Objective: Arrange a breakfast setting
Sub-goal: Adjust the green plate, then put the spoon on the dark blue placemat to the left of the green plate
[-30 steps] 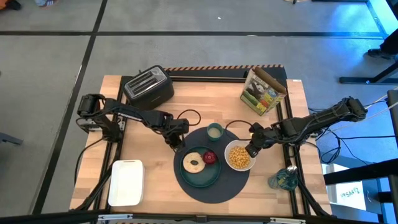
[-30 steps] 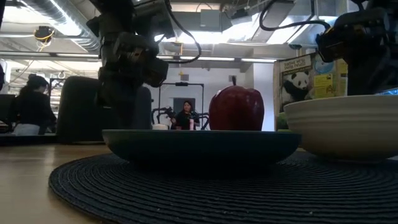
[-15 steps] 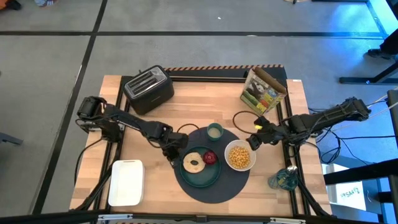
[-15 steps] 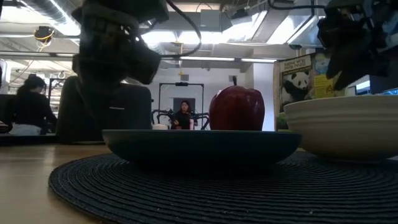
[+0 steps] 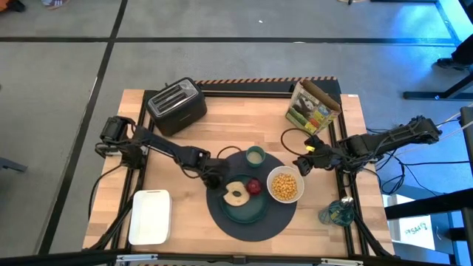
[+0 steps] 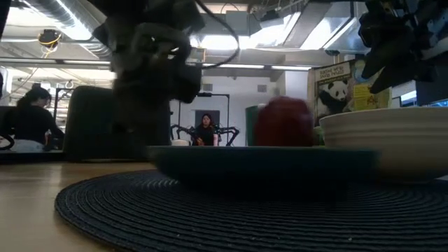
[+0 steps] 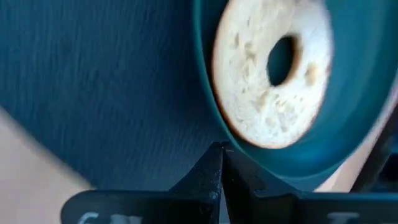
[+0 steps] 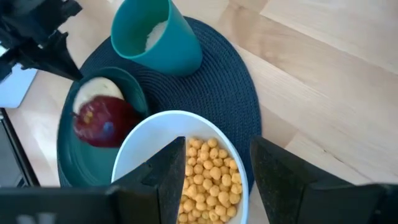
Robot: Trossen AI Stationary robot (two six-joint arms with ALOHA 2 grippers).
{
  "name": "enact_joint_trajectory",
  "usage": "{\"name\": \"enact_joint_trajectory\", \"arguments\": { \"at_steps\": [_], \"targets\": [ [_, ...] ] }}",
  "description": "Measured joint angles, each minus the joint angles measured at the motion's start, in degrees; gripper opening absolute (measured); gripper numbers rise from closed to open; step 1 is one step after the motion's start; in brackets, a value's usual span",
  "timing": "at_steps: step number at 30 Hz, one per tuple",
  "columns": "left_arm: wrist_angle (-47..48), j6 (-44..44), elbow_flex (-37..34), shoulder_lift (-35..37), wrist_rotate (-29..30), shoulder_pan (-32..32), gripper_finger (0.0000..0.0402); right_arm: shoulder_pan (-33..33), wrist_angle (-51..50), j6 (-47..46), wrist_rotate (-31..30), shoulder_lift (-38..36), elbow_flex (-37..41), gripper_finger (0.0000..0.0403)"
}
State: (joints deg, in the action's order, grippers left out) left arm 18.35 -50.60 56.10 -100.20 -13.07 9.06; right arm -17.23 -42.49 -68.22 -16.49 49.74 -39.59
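Note:
The dark round mat point(image 5: 251, 214) carries the teal plate point(image 5: 247, 210) with the bagel point(image 5: 236, 194) and the red fruit point(image 5: 253, 186), the white bowl point(image 5: 284, 185) of yellow cereal point(image 8: 208, 180), and the small green cup point(image 5: 255, 155). My left gripper point(image 5: 216, 179) is shut, its tips at the plate's left rim. My right gripper point(image 5: 303, 164) is open and empty, just off the bowl's far right side. The orange-handled spoon does not show. My left gripper pushes the plate's left rim point(image 7: 239, 152) with the tips of its shut fingers point(image 7: 211, 171). The fingers come low from the table's left, slanting down. The plate lies flat on the mat with the bagel point(image 7: 267, 68) beside the place of contact.
A black toaster point(image 5: 176, 103) stands at the far left, a panda-printed box point(image 5: 314, 107) at the far right. A white rectangular tray point(image 5: 150, 216) lies at the near left corner. A glass object point(image 5: 336, 213) stands at the right edge. Bare wood lies between toaster and mat.
My left gripper has gone down and toward the table's near right until it meets the plate's left rim. The plate has slid a little to the right on the mat with the bagel and the fruit. My right gripper has drawn back from the bowl toward the far right.

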Motion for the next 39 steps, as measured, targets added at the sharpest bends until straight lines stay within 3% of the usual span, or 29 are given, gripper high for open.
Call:
{"name": "enact_joint_trajectory", "arguments": {
  "at_steps": [4,10,14,20,27,30,32,35,37,39],
  "targets": [
    [-2.4,0.1,0.0,0.0,2.7,-1.7,0.0000,0.0,0.8,1.0,0.0,0.0,0.0,0.0170],
    [4.5,2.4,0.0,0.0,0.5,-4.6,0.0000,0.0,0.8,4.2,-0.4,0.0,-3.2,0.0170],
    [12.7,6.2,-0.1,2.0,0.8,-5.4,0.0000,0.0,-0.5,8.3,-1.9,0.0,-9.9,0.0170],
    [17.3,12.5,0.0,12.0,5.6,-7.5,0.0000,0.0,-11.4,10.0,-2.7,3.8,-24.9,0.0170],
    [7.4,30.9,0.0,26.3,12.8,-10.6,0.0000,-0.1,-13.4,19.3,7.4,16.1,-45.8,0.0170],
    [0.8,35.8,0.0,30.1,13.6,-12.2,0.0000,-0.1,-23.4,20.2,9.9,22.0,-53.6,0.0170],
    [-2.5,37.1,0.0,31.4,13.1,-13.2,0.0000,0.0,-34.5,19.6,15.1,25.1,-57.2,0.0170],
    [-3.2,38.9,0.0,32.7,11.3,-14.6,0.0000,-0.9,-48.6,17.1,26.2,27.3,-58.2,0.0170],
    [-2.7,39.7,0.0,32.8,10.3,-15.3,0.0000,-2.8,-45.8,17.3,33.0,26.0,-55.3,0.0170],
    [-2.3,39.8,0.0,32.7,10.1,-15.8,0.0000,-4.8,-43.9,17.1,35.9,24.2,-52.7,0.0170]
  ]
}}
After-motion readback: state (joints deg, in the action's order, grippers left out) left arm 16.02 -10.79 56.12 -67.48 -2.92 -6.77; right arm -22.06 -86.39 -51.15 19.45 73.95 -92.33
